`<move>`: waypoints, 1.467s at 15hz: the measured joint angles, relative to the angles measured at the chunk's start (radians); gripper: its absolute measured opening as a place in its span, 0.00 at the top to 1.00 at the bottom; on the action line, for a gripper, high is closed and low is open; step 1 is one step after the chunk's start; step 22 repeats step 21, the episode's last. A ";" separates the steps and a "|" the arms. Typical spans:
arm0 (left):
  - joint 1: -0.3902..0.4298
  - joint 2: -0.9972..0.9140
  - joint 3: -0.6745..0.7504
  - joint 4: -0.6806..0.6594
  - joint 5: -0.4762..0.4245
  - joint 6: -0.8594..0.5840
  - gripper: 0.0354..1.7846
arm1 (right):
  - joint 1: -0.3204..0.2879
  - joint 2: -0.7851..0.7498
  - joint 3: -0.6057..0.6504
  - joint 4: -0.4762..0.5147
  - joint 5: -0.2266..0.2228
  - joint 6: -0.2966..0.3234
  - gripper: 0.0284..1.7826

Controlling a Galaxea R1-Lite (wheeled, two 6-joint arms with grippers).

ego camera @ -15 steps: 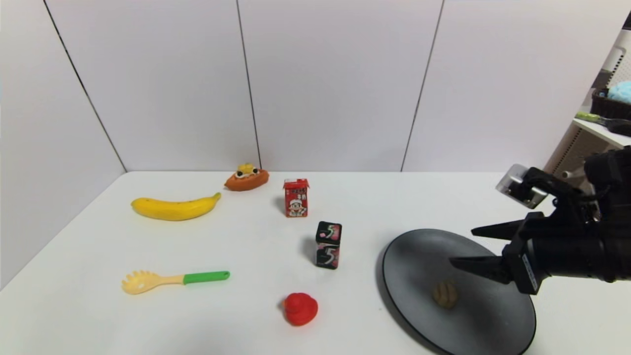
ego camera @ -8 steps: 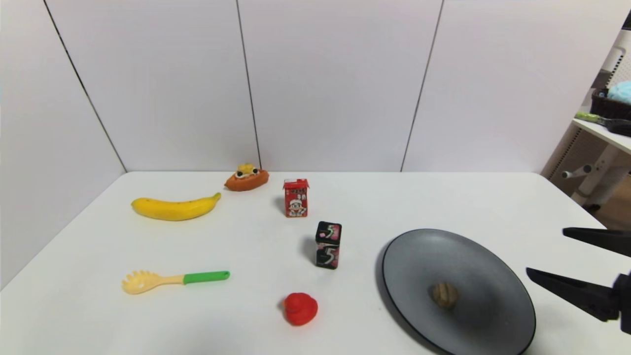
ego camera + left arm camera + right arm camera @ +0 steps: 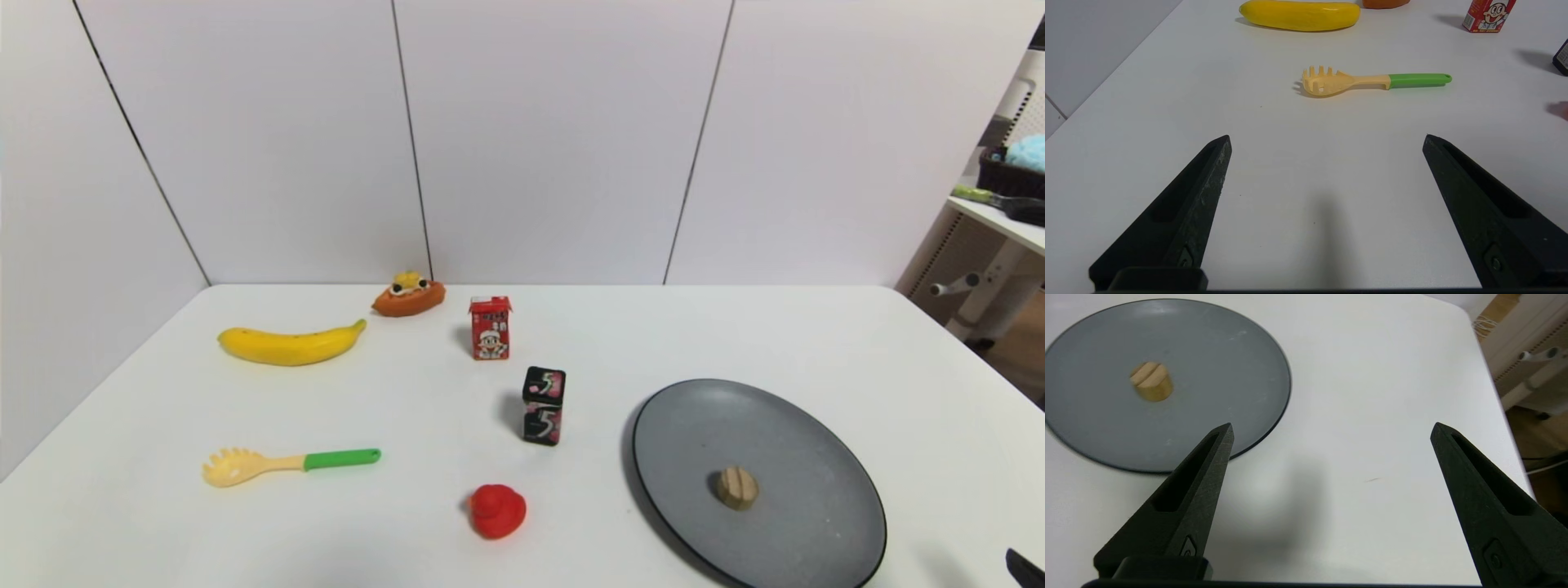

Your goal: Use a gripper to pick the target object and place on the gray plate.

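The tiny tan wooden cylinder (image 3: 737, 487) sits on the dark gray speckled plate (image 3: 784, 425) near the worktop's right front corner, apparently delivered; the right gripper (image 3: 1331, 428) gapes wide, empty, beside it; the left gripper (image 3: 1327, 139), equally wide, idles by the left front edge.

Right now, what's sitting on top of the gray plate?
Only the small wooden cylinder rests on the gray plate, grooved face up, free of the open right gripper. Whatever lies beneath the plate is hidden.

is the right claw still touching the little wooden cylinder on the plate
Apart. The right wrist view shows the right claw open over bare table beside the gray plate, while the wooden cylinder sits alone on the plate, well clear of both fingers.
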 joint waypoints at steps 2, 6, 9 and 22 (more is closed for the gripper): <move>0.000 0.000 0.000 0.000 0.000 0.000 0.06 | -0.006 -0.117 0.087 0.004 0.034 0.031 0.06; 0.000 0.000 0.000 0.000 0.000 0.000 0.06 | -0.002 -0.331 0.217 0.017 0.018 0.089 0.05; 0.000 0.000 0.000 0.000 0.000 0.000 0.06 | 0.005 -0.451 0.233 0.022 0.011 0.158 0.05; 0.000 0.000 0.000 0.000 0.000 0.000 0.06 | 0.006 -0.503 0.230 0.046 0.007 0.188 0.05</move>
